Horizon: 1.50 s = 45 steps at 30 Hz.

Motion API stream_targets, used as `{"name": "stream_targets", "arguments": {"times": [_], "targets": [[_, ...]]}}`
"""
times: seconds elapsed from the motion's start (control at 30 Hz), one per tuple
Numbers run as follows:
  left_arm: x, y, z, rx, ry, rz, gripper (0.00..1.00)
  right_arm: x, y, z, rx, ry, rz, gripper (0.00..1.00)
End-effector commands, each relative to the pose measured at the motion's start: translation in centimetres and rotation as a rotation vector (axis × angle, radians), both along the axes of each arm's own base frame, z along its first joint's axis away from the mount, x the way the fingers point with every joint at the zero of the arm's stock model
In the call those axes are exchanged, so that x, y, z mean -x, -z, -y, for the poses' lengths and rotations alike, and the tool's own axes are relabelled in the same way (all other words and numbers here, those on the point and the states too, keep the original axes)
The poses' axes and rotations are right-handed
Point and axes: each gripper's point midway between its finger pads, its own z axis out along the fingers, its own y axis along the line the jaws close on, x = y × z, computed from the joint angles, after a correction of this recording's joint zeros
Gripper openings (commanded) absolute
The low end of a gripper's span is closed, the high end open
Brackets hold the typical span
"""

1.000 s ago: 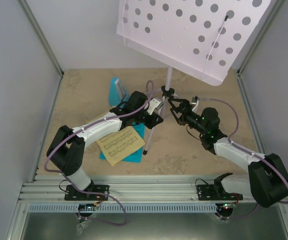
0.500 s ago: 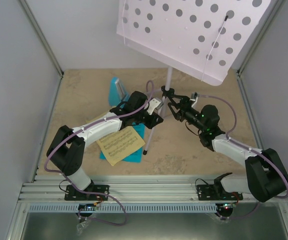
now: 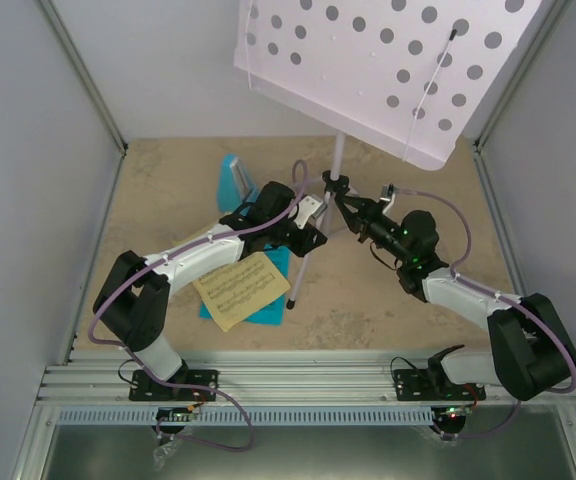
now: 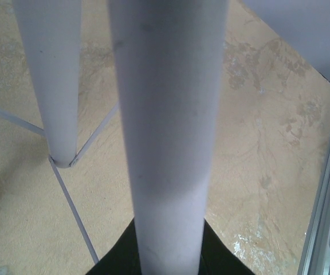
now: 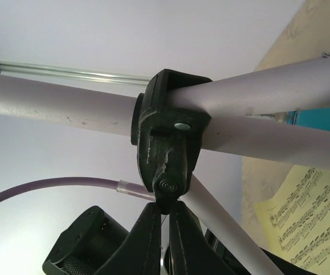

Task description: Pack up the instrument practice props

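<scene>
The lilac music stand (image 3: 388, 70) stands upright at centre frame. The left claw (image 3: 311, 236) is clenched on one of its tubes, and the right claw (image 5: 164, 207) pinches its black collar (image 5: 168, 137). At lower left, the yellow sheet (image 3: 236, 290) shows printed staves, too small to read, and lies on the cyan sheet (image 3: 271, 312). The blue metronome (image 3: 232, 180) sits just above them.
</scene>
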Motion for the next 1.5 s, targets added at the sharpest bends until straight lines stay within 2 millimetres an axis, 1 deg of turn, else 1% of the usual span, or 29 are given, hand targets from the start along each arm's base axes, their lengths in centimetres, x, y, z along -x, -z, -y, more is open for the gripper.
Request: {"name": "stream_targets", "arguments": {"times": [0.0,0.07,0.23,0.33,0.43,0.67,0.7,0.83,0.93,1.03,1.17,1.27,1.33,1.4,1.47], "targets": [[-0.5,-2.8,0.6,0.062,-0.011,0.018,0.0,-0.1,-0.4,0.7,-0.026,0.035,0.024,0.09],[-0.5,-2.8,0.5,0.061,-0.011,0.017,0.0,-0.2,-0.1,0.9,-0.021,0.044,0.023,0.22],[-0.5,-2.9,0.5,0.062,-0.014,0.022,0.0,-0.5,-0.1,1.4,-0.006,0.065,0.033,0.39],[-0.5,-3.0,0.5,0.064,-0.013,0.024,0.0,-0.8,-0.2,1.4,0.018,0.072,0.049,0.4],[-0.6,-3.0,0.5,0.063,-0.015,0.025,0.0,-1.5,-0.5,1.5,0.063,0.086,0.079,0.36],[-0.5,-2.9,0.5,0.061,-0.015,0.022,0.0,-2.5,-2.2,1.1,0.242,0.094,0.213,0.09],[-0.6,-3.0,0.4,0.062,-0.016,0.025,0.0,-2.5,-2.4,1.2,0.273,0.102,0.231,0.07],[-0.6,-3.2,0.4,0.067,-0.023,0.03,0.0,-2.4,-2.5,2.6,0.442,0.181,0.351,0.05],[-0.5,-3.4,0.4,0.078,-0.022,0.033,0.0,-1.7,-2.9,3.5,0.608,0.239,0.487,0.03],[-0.4,-3.4,0.5,0.083,-0.019,0.027,0.0,-1.2,-2.9,3.7,0.833,0.27,0.647,0.02],[-0.3,-3.3,0.7,0.094,-0.011,0.017,0.0,-0.9,-2.9,3.5,1.116,0.309,0.817,0.05],[-0.2,-3.3,0.7,0.096,-0.009,0.016,0.0,-0.9,-3.7,2.9,1.33,0.316,0.928,0.12],[-0.3,-3.1,0.7,0.092,-0.01,0.015,0.0,-1.1,-4.1,3.2,1.385,0.325,0.924,0.22],[-0.3,-3.0,0.7,0.09,-0.009,0.017,0.0,-0.8,-4.8,3.8,1.343,0.357,0.917,0.4],[-0.3,-2.9,0.6,0.085,-0.01,0.017,0.0,0.1,-5.7,4.3,1.218,0.362,0.95,0.55]]}}
